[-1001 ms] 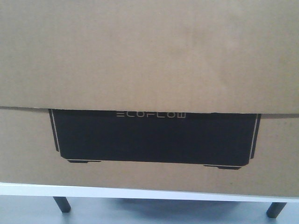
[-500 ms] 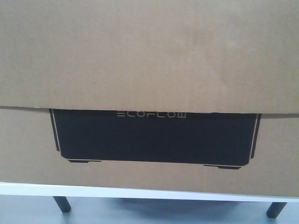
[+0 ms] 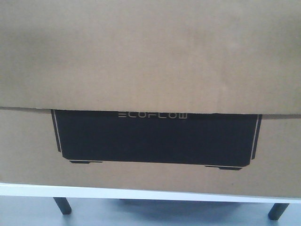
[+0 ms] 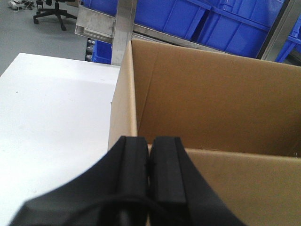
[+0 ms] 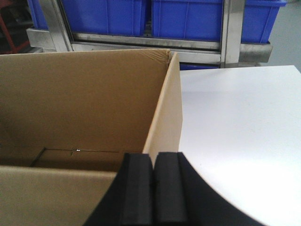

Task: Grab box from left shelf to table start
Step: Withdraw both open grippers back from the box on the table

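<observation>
The box (image 3: 150, 56) is brown corrugated cardboard, open at the top, and it stands on the white desk (image 3: 94, 191). In the front view it fills nearly the whole width, with its black printed panel (image 3: 155, 139) and pale ECOFLOW lettering facing the camera, and the desk's thin edge and dark legs (image 3: 62, 205) showing just below it.

The left gripper (image 4: 149, 162) sits at the box's left wall, its two black fingers (image 4: 133, 165) pressed together over the top edge of the cardboard. The right gripper (image 5: 153, 181) sits likewise at the box's right wall, fingers (image 5: 136, 183) closed on that wall's edge.

Bare white desk lies outside the box on both sides. Behind the box stand a silver metal shelf (image 5: 141, 40) and blue plastic bins (image 4: 197, 19). Left of the shelf, an office chair (image 4: 49, 13) stands on the grey floor.
</observation>
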